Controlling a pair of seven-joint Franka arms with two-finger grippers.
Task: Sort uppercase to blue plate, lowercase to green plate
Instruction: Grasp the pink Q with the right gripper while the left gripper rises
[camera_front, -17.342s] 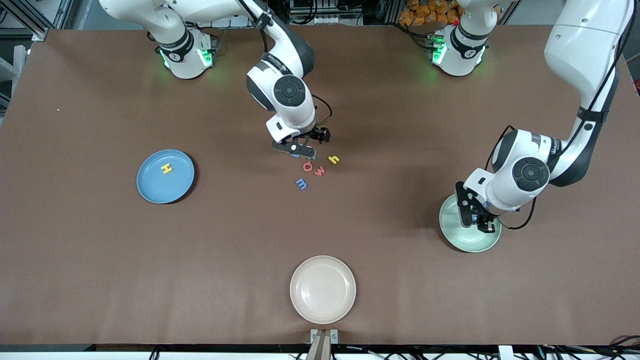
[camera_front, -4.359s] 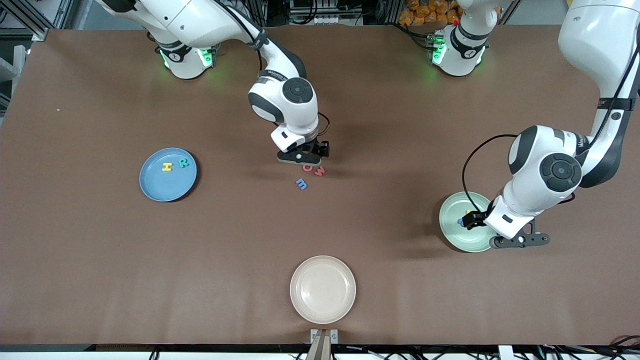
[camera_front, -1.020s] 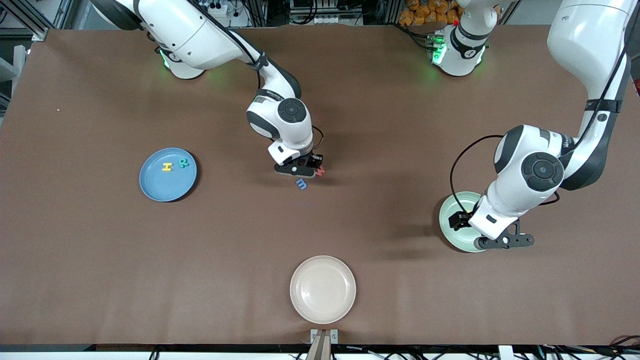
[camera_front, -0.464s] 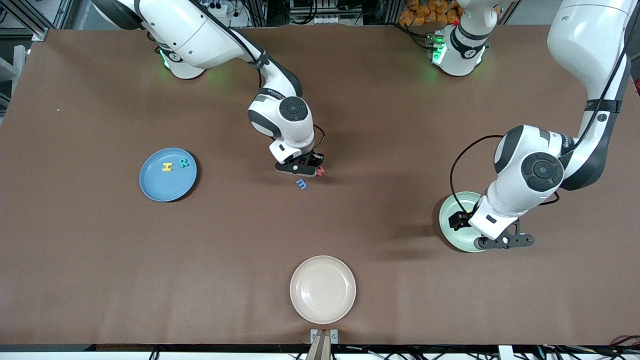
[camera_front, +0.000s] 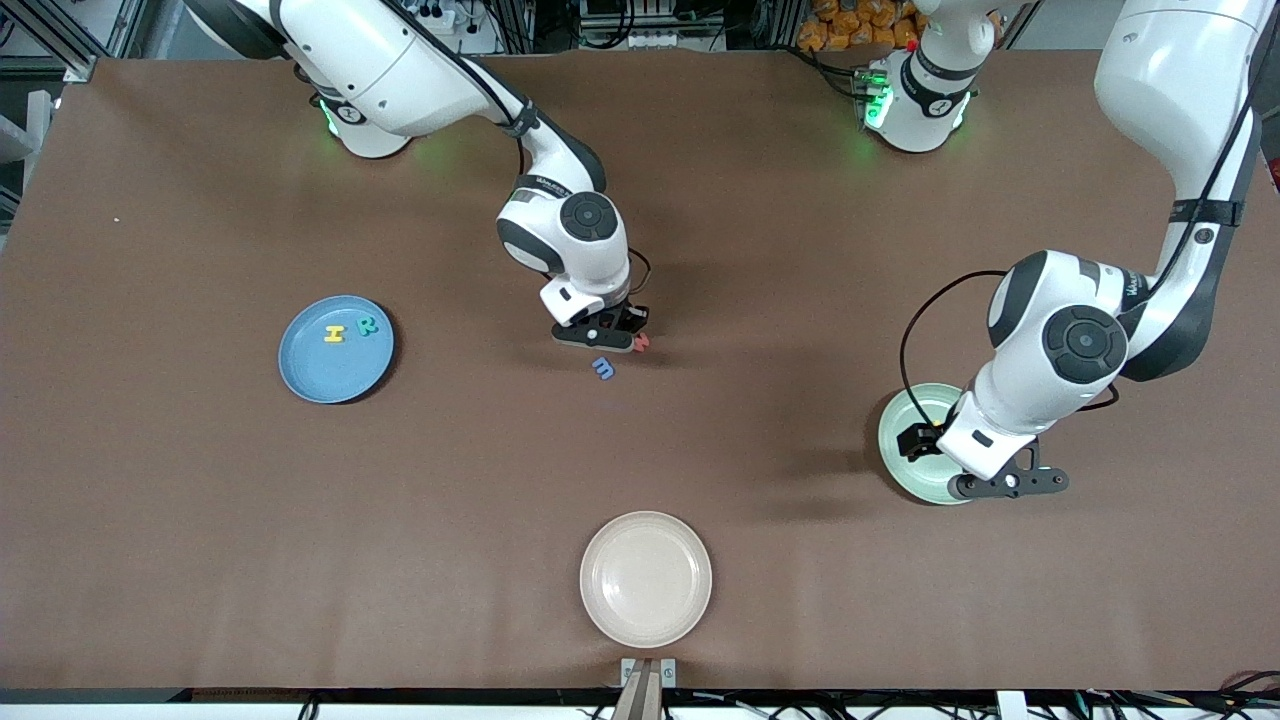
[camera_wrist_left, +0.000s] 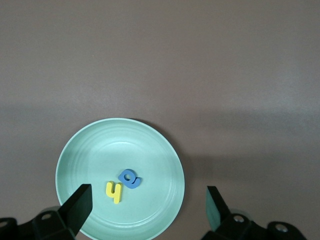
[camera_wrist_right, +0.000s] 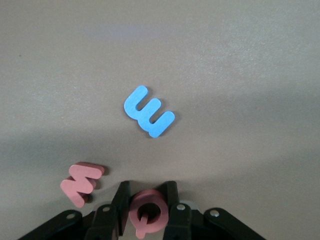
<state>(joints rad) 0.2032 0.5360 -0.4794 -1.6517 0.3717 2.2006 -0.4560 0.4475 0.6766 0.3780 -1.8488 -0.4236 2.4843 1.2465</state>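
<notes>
I have the red Q (camera_wrist_right: 147, 216) pinched between the fingers of the right claw (camera_wrist_right: 146, 212), low at the middle of the surface (camera_front: 800, 600), and to my eye it is not yet lifted clear. Just beside it lies the red w (camera_wrist_right: 81, 184), lying flat on the table by itself, and a little nearer the front camera sits the blue m (camera_wrist_right: 149, 118), flat and apart from both. My worry is the w: it is close enough to the claw that a sideways drag on lift-off could nudge it or carry it along, and the Q is thin foam, so a grip on its edge might twist or slip on the way across. The blue plate (camera_front: 300, 375) waits well apart toward the right arm's end, already holding the yellow H (camera_front: 334, 334) and the teal R (camera_front: 368, 325), so I must drop the Q without knocking those. Toward the left arm's end, the left claw (camera_wrist_left: 147, 210) hangs spread wide and empty over the green plate (camera_wrist_left: 165, 150), where the yellow h (camera_wrist_left: 115, 192) and the blue a (camera_wrist_left: 130, 178) lie touching; that arm waits. The cream plate (camera_front: 645, 578) stands nearest the front camera.
</notes>
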